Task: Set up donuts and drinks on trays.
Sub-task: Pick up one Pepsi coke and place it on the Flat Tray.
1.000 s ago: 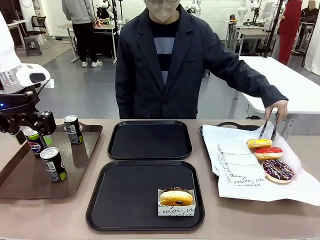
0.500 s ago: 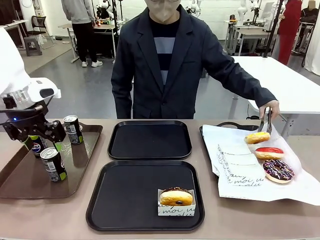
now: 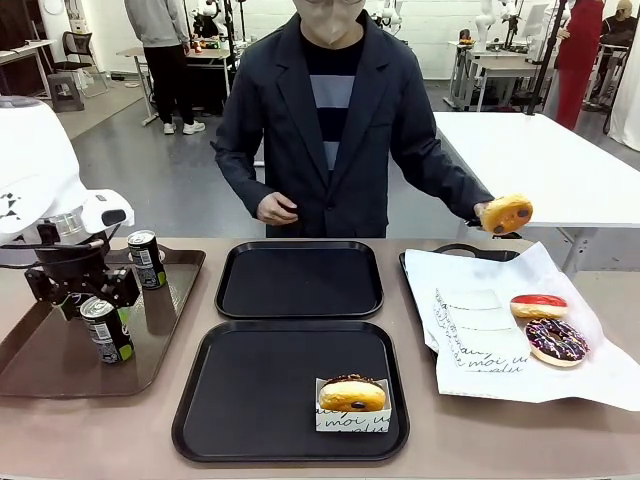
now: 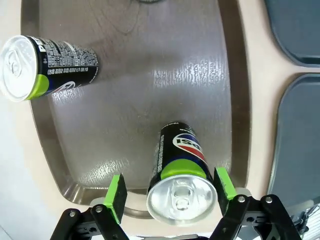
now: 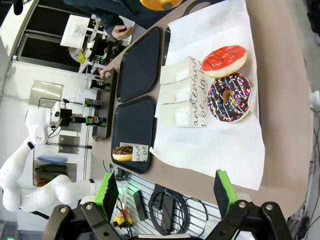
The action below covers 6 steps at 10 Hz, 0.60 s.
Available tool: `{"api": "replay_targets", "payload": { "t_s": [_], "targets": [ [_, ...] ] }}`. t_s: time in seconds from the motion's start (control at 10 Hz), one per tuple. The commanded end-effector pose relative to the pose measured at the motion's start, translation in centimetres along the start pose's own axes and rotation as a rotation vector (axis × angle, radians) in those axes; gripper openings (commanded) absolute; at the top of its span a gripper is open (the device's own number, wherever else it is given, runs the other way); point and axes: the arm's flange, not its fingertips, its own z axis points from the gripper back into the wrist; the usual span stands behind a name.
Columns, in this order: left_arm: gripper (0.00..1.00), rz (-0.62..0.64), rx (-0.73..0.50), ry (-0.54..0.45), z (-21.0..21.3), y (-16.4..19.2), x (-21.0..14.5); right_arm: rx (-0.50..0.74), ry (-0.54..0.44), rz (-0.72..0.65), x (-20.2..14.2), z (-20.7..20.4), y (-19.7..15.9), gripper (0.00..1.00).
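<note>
Since the can (image 4: 182,150) bracketed by the wide-spread jaws of the left gripper (image 4: 171,191) isn't pinched yet, its handling can only be guessed at: smooth, thin-walled, slim and tippy, so it's probably best squeezed gently around the mid-body, not up at the rim. It's stood on the brown tray (image 3: 30,370), left of the near black tray (image 3: 200,420). The right gripper (image 5: 165,192) is spread wide too, with nothing in it. Counts, fwiw: one sleeved donut (image 3: 352,395) is parked in that near black tray's front right corner; two cans are plainly seen to its left, a third maybe hidden behind the gripper; a second black tray (image 3: 300,280) is laid just behind it, bare; two iced donuts (image 3: 538,305) are set out on white paper (image 3: 470,370) to its right, and a fourth donut (image 3: 507,213) is held up by the person (image 3: 330,120), farther back on that side.
</note>
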Motion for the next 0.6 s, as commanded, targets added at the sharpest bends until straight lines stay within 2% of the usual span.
{"api": "replay_targets", "payload": {
  "t_s": [0.0,0.2,0.3,0.4,0.5],
  "targets": [
    [0.9,0.02,0.046,0.004,-1.52,-0.17,-0.38,0.03,-0.018,0.016,0.34,-0.14,-0.11,1.0],
    [0.9,0.019,0.033,0.021,-1.78,-0.3,-0.47,0.03,-0.018,0.016,0.34,-0.14,-0.11,1.0],
    [0.77,0.02,0.015,0.027,-1.59,-0.29,-0.51,0.03,-0.018,0.016,0.34,-0.14,-0.11,1.0],
    [0.31,0.027,0.014,0.03,-1.5,-0.24,-0.52,0.03,-0.018,0.016,0.34,-0.14,-0.11,1.0],
    [0.18,0.033,0.004,0.024,-1.38,-0.11,-0.45,0.03,-0.018,0.016,0.34,-0.14,-0.11,1.0]
  ]
}}
